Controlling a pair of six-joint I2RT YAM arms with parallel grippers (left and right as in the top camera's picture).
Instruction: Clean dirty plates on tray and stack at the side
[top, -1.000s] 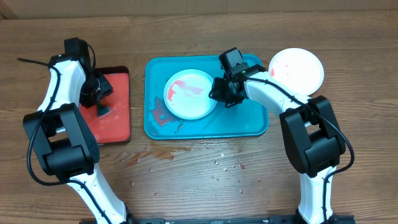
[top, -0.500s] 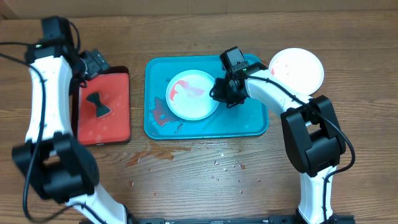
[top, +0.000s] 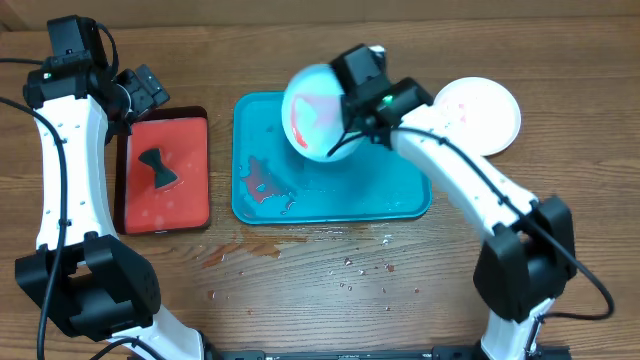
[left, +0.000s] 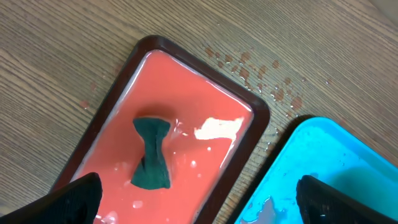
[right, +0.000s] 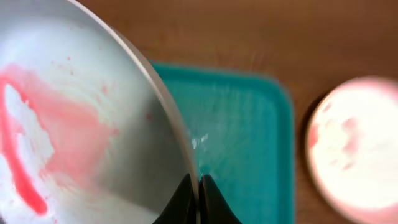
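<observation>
My right gripper (top: 352, 132) is shut on the rim of a pale plate (top: 315, 118) with red sauce smears and holds it tilted above the back of the teal-blue tray (top: 405, 195). In the right wrist view the plate (right: 74, 124) fills the left and my fingertips (right: 198, 186) pinch its edge. A white plate (top: 490, 110) with pink smears lies on the table right of the tray; it shows in the right wrist view (right: 354, 149) too. My left gripper (top: 140, 95) is open above the table, behind the red tray. Its fingertips (left: 199, 196) hang high above the red tray's edge.
A small dark-rimmed red tray (top: 190, 205) left of the teal tray holds a dark green sponge (top: 157, 168), which shows in the left wrist view (left: 151, 152). Red sauce and water lie on the teal tray's floor (top: 262, 183). Droplets speckle the table (top: 350, 265) in front.
My right gripper has lifted the plate off the tray and tilted it up towards the back. My left gripper let go of the sponge and rose back away from the red tray.
</observation>
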